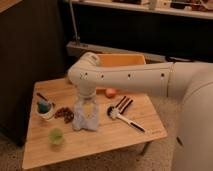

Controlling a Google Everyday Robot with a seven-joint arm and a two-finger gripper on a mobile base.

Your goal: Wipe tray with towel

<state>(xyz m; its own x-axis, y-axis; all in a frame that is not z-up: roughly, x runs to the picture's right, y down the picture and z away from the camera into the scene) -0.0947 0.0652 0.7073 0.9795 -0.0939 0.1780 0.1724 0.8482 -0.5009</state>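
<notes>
Small wooden counter [100,143] on speckled floor [125,163]. Dark panel [30,45] at left, dark wall [150,32] behind, pale shelf [130,6] up top. Dim warm light.

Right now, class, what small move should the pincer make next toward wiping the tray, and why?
Probably a move straight down to the towel. The pincer is open, well above the bunched towel near the middle of the table, while the tray sits farther back, behind the arm. Gripping the towel first would let it travel to the tray.
</notes>
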